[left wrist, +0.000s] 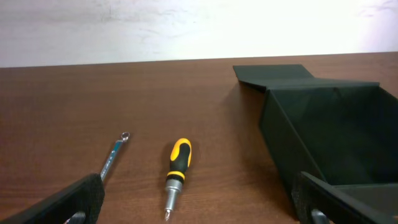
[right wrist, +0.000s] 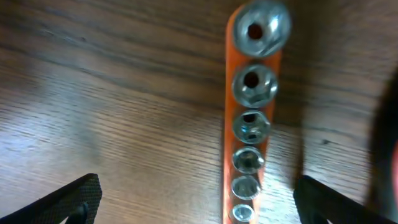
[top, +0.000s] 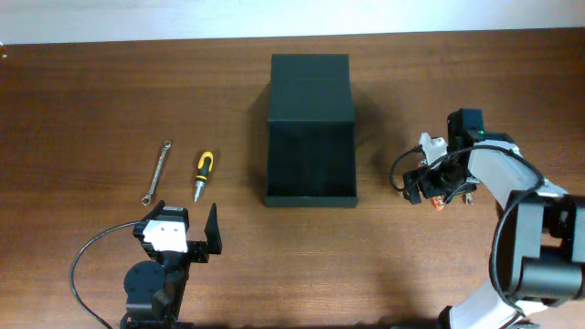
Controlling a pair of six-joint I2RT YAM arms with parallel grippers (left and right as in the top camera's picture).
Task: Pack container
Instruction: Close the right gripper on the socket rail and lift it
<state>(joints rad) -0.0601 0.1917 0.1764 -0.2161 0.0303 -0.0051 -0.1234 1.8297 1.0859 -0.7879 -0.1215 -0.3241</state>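
The black container (top: 311, 160) stands open at the table's middle, its flap lid (top: 311, 87) folded back on the far side; it also shows in the left wrist view (left wrist: 329, 134). A yellow-and-black screwdriver (top: 203, 174) (left wrist: 177, 171) and a silver wrench (top: 157, 171) (left wrist: 115, 155) lie to its left. My left gripper (top: 181, 224) (left wrist: 199, 211) is open and empty, just short of the screwdriver. My right gripper (top: 441, 185) (right wrist: 199, 205) is open, low over an orange socket rail (right wrist: 252, 118) with several sockets, right of the container. The rail sits between the fingers, nearer the right one.
The wooden table's far edge (top: 292, 38) meets a white wall. A black cable (top: 87, 256) loops by the left arm's base. The right arm's white link (top: 498, 169) reaches in from the front right.
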